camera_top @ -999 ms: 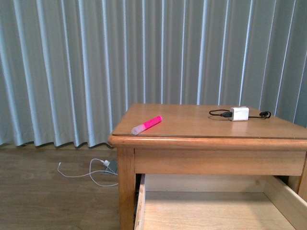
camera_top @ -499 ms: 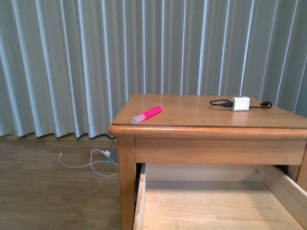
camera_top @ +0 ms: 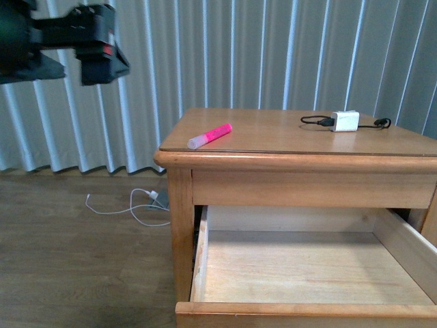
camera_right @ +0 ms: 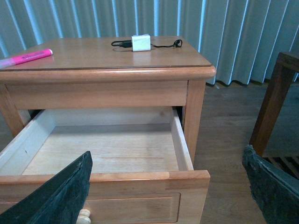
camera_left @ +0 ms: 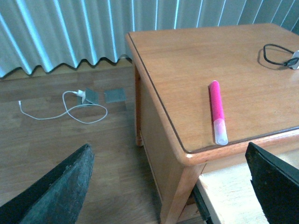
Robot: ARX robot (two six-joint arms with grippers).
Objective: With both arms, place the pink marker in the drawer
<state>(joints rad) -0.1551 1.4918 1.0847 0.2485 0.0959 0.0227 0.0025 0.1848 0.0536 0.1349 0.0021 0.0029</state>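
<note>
Nearest, the left gripper [camera_left: 168, 147] and right gripper [camera_right: 167, 151] both gape wide, holding nothing. Low in the frame, the drawer [camera_top: 307, 309] stands pulled open, pale wood floor showing. Above it, the honey-coloured nightstand top [camera_top: 287, 140] carries the pink marker [camera_top: 210, 136], lying flat near its front left corner, neon body with a pale translucent cap toward the edge. A white charger [camera_top: 345, 121] sits upper right; grey pleated curtains [camera_top: 239, 55] hang behind.

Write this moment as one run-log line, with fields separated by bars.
pink marker: on nightstand top, ungrasped | drawer: open, marker not inside | left gripper: open | right gripper: open
</note>
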